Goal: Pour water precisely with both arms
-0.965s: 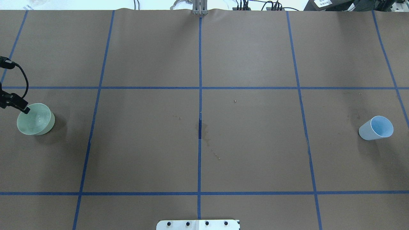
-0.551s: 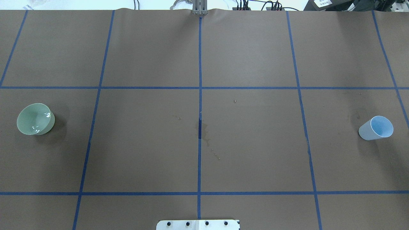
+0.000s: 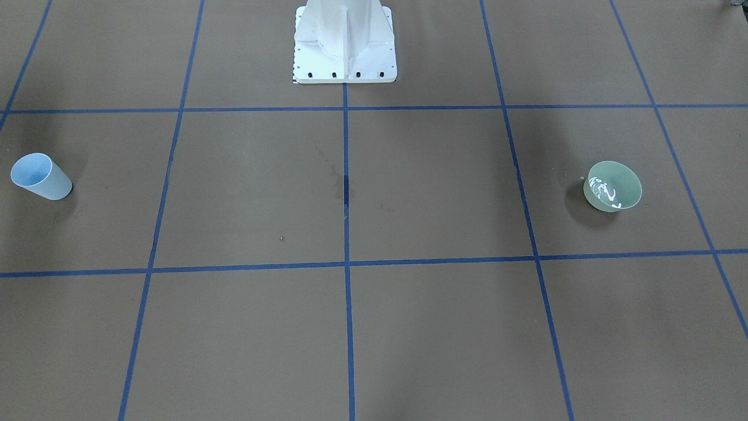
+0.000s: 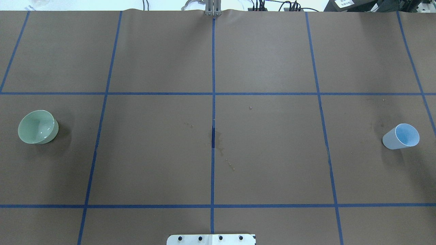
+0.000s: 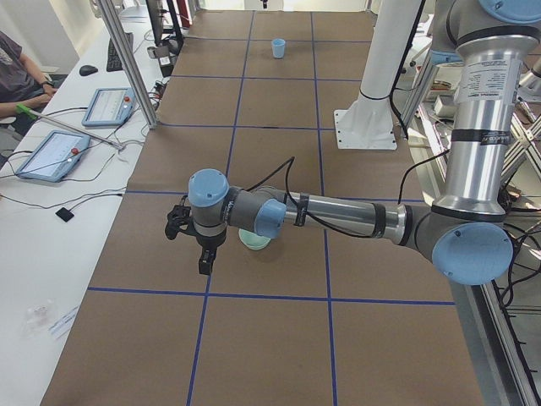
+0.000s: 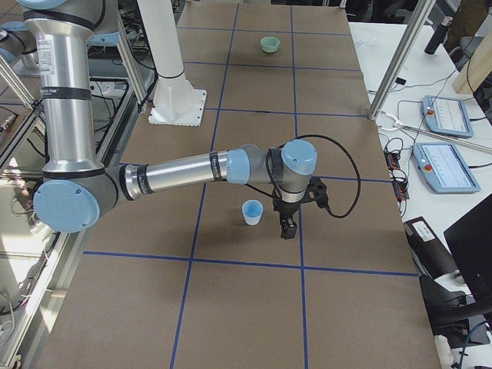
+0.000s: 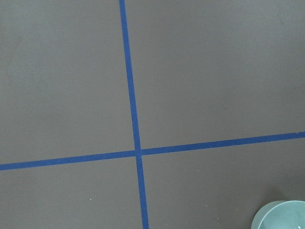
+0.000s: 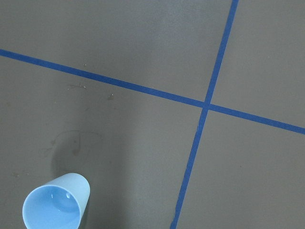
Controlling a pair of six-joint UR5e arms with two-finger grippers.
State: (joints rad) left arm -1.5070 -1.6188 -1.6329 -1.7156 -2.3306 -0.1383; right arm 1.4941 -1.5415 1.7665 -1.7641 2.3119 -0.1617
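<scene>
Only faint white glints mark the water [image 3: 605, 193], pooled in a pale green bowl [image 3: 624, 180] on the brown desk [image 4: 265, 163]. From the side, the bowl sits just beside the left fingers [image 5: 204, 264], on their robot-facing side, partly hidden by the outstretched left arm [image 5: 338, 216]. A light blue cup [image 6: 252, 212] stands upright just beside the right fingers [image 6: 287, 228], also toward the robot, near the wrist of the right arm [image 6: 177, 171]. Whether either pair of fingers is wide or narrow cannot be told.
</scene>
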